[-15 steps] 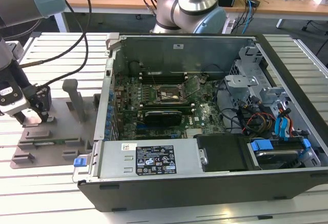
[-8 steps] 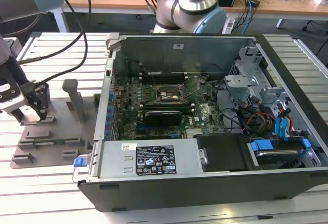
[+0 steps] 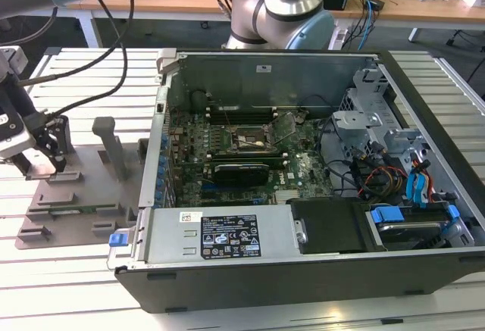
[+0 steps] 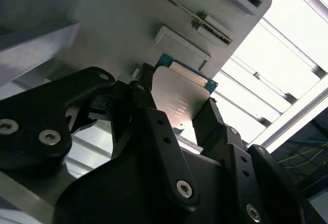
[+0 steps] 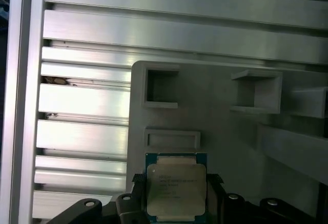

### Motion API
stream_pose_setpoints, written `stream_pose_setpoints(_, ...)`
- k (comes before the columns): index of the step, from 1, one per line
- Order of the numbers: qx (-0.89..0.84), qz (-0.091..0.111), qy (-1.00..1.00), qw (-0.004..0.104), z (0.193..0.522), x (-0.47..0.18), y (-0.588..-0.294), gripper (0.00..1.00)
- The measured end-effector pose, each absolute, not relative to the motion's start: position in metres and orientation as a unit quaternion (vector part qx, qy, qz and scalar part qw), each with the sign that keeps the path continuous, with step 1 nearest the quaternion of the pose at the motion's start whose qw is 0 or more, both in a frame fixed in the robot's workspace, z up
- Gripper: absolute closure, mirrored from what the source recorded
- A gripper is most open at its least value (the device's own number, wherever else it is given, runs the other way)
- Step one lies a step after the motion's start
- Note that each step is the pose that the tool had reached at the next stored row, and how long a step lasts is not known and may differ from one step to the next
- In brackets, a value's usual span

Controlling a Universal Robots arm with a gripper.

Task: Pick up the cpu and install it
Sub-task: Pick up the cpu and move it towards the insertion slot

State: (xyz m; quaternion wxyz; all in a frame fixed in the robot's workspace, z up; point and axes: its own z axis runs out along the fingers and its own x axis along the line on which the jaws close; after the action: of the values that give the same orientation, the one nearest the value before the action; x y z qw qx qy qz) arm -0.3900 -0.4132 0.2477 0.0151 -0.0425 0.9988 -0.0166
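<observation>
The cpu (image 5: 176, 188), a flat square chip with a silvery top and a green rim, lies low over the grey plastic tray (image 5: 220, 131). It sits between the black fingers (image 5: 137, 183) of my gripper (image 5: 176, 182), which is shut on its two opposite edges. In the second wrist view the cpu (image 4: 179, 98) shows the same way, with the gripper (image 4: 178, 101) clamped on it above the tray (image 4: 118, 29). In the exterior view the gripper (image 3: 53, 163) is down at the tray (image 3: 76, 198), at the exterior view's left. The open computer case (image 3: 303, 270) holds the bare cpu socket (image 3: 246, 140).
A grey upright post (image 3: 112, 145) stands on the tray between gripper and case. Inside the case lie a black graphics card (image 3: 241, 172), cables (image 3: 364, 172) and drive bays (image 3: 409, 217). Ribbed aluminium table slats (image 5: 82, 101) surround the tray. The arm's base (image 3: 280, 5) stands behind the case.
</observation>
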Motion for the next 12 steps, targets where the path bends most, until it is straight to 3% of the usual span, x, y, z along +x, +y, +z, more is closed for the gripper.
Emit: stream_pose_setpoints(12,-0.042,-0.017,0.999,0.015,0.274,-0.390,-0.413,0.45)
